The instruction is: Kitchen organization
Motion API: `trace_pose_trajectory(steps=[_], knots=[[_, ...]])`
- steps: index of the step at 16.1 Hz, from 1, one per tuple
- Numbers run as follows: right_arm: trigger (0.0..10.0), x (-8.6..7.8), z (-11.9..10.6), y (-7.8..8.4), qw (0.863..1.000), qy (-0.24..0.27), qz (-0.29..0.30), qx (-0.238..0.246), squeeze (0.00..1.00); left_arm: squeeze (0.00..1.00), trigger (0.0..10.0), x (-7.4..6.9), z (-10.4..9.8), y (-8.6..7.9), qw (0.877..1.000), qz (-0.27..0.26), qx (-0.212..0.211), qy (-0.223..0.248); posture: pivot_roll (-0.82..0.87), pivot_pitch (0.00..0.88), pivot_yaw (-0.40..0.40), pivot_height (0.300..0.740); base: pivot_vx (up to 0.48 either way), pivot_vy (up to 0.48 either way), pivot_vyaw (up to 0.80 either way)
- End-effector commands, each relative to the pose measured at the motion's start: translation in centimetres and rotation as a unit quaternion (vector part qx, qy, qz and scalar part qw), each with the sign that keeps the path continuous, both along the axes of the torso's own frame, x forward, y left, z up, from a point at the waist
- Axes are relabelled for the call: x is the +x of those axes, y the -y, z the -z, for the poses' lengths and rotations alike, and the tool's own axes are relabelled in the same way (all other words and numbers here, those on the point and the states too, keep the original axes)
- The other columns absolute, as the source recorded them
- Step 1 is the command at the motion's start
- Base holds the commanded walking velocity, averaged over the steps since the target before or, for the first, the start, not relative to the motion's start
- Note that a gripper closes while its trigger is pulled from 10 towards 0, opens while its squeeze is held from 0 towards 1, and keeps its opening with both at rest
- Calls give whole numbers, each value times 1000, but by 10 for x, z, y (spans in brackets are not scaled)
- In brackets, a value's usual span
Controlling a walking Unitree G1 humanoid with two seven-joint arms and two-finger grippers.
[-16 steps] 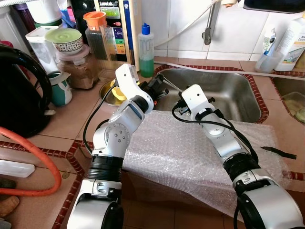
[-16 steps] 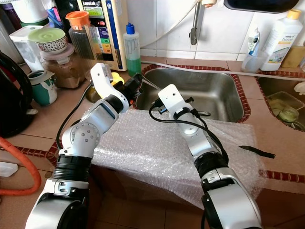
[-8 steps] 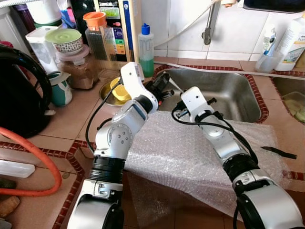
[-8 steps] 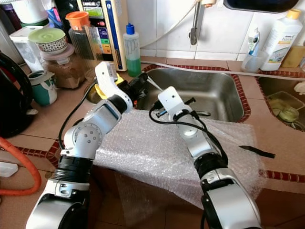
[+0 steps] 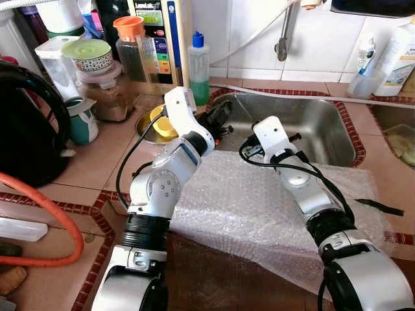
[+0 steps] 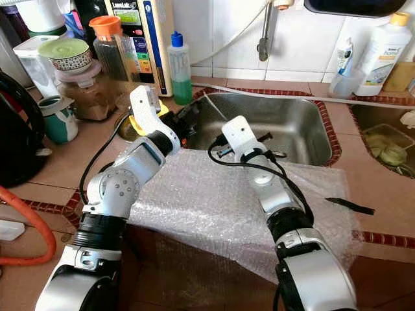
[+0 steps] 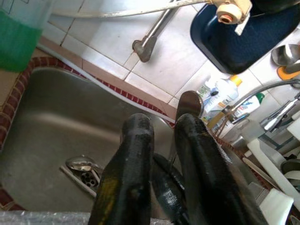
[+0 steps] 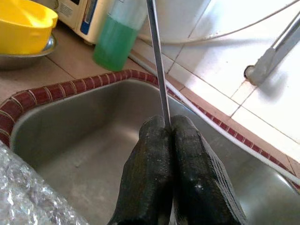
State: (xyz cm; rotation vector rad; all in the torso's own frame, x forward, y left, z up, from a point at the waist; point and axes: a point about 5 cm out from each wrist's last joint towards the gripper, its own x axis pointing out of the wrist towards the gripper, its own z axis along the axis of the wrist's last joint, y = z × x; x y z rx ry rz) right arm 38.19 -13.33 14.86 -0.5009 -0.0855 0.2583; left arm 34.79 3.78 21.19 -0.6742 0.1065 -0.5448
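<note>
thin metal utensil handle point(image 8: 157, 70), upright over the steel sink point(image 6: 305, 129)

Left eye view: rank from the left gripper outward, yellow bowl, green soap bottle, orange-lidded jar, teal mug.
From the left gripper at the sink's near-left corner:
1. Yellow bowl, just to its left on the counter.
2. Green soap bottle, behind it by the wall.
3. Orange-lidded jar, farther back left.
4. Teal mug, farthest, out to the left.

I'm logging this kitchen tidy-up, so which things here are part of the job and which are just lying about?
In the job: right pincer, shut on the thin metal handle over the sink; left pincer beside it.
Lying about: green bottle, yellow bowl, kettle, bubble wrap.
</note>
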Motion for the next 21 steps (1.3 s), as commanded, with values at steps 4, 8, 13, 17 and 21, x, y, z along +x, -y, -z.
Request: trace_pose_trajectory(steps=[4,8,13,17,21], knots=[[0,6,-5,16,1000,-4,25,-13,0,1000,10000,-15,13,5,1000,14,20,-2,11,0,93,740,0,0,0],[0,8,1,44,995,-27,65,-64,0,1000,10000,-27,32,-10,998,7,67,-6,52,0,85,740,0,0,0],[863,8,4,69,989,-58,101,-91,0,1000,10000,-40,50,-20,993,3,115,-9,94,0,73,740,0,0,0],[10000,5,12,78,984,-98,114,-90,0,1000,10000,-49,56,-28,990,-2,141,-9,146,0,56,740,0,0,0],[10000,5,16,77,983,-120,116,-76,0,1000,10000,-56,59,-38,986,-8,168,-8,207,0,48,740,0,0,0]])
